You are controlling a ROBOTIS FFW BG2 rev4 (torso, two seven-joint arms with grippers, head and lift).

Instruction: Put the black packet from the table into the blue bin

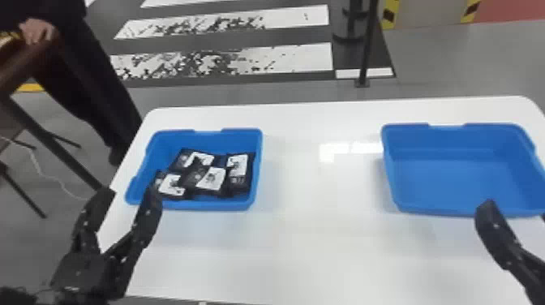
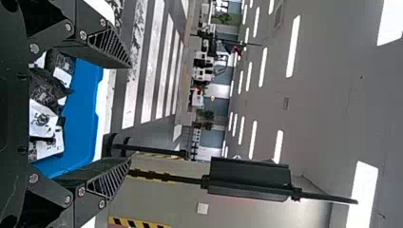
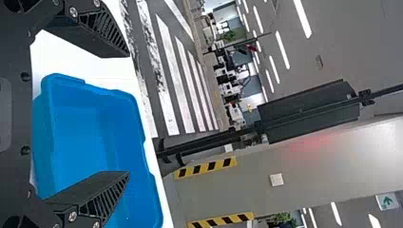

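Though head view crops right gripper (image 1: 496,227), its fingers are apart. Left gripper (image 1: 129,194) also spread, partly hiding left bin (image 1: 225,205).

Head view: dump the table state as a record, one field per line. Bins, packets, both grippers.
surface: white table
left_bin: blue bin, holds packets
right_bin: second blue bin, holds no packet
packets: black packets with white labels, at least four, some overlapping
left_gripper: left gripper, open, nothing gripped, at left bin's near left corner
right_gripper: right gripper, open, nothing gripped, at right bin's near side
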